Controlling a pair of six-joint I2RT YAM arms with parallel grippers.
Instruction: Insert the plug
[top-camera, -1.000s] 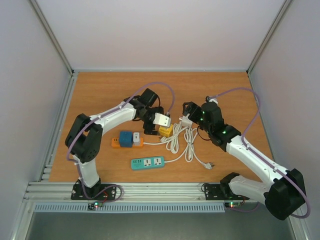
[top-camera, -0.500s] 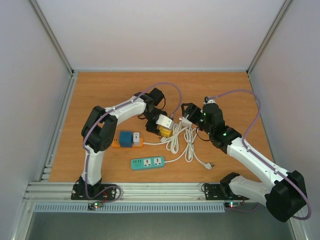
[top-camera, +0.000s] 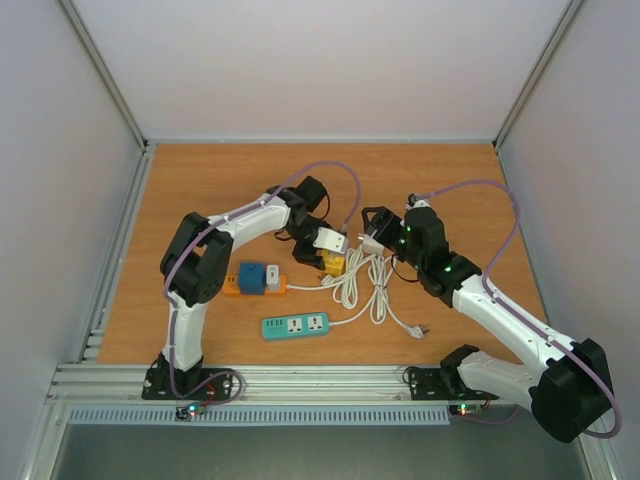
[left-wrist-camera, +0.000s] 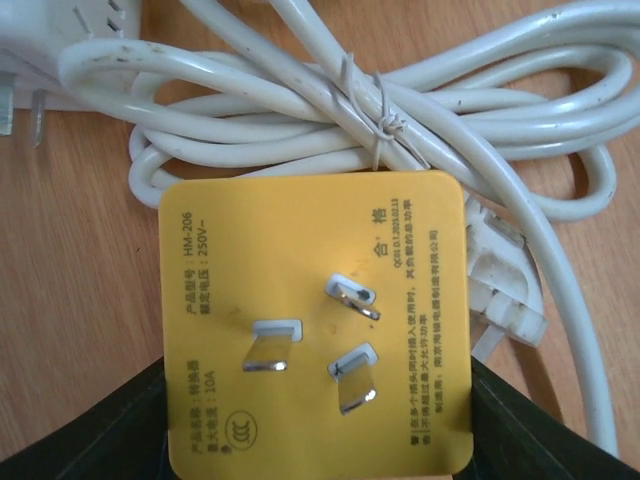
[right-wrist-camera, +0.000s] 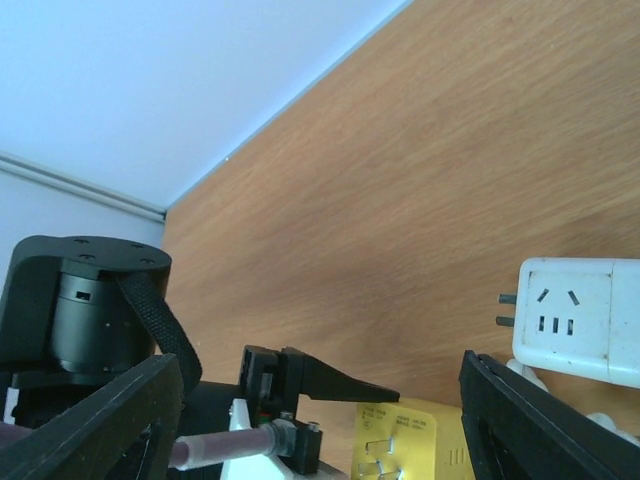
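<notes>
The plug is a yellow square adapter (left-wrist-camera: 315, 320) lying with three metal prongs up, beside a bundled white cable (left-wrist-camera: 380, 110). My left gripper (left-wrist-camera: 315, 410) is down over it, a black finger (left-wrist-camera: 130, 430) against each side; it is shut on the plug. From above the plug (top-camera: 334, 264) sits under the left gripper (top-camera: 328, 256). My right gripper (top-camera: 370, 232) hovers just to the right, over a white adapter (top-camera: 371, 243). Its fingers (right-wrist-camera: 120, 410) stand wide apart with nothing between them; the right gripper (right-wrist-camera: 318, 375) faces the yellow plug (right-wrist-camera: 410, 445) and the white adapter (right-wrist-camera: 575, 320).
An orange power strip (top-camera: 233, 286) carrying a blue adapter (top-camera: 251, 276) and a white one (top-camera: 272, 277) lies left of the plug. A green power strip (top-camera: 296, 325) lies nearer the front. The white cable bundle (top-camera: 362, 285) trails to a loose plug (top-camera: 420, 328).
The left arm brought its gripper down onto the yellow plug, and its jaws closed against the sides. The right gripper narrowed a little and barely moved.
</notes>
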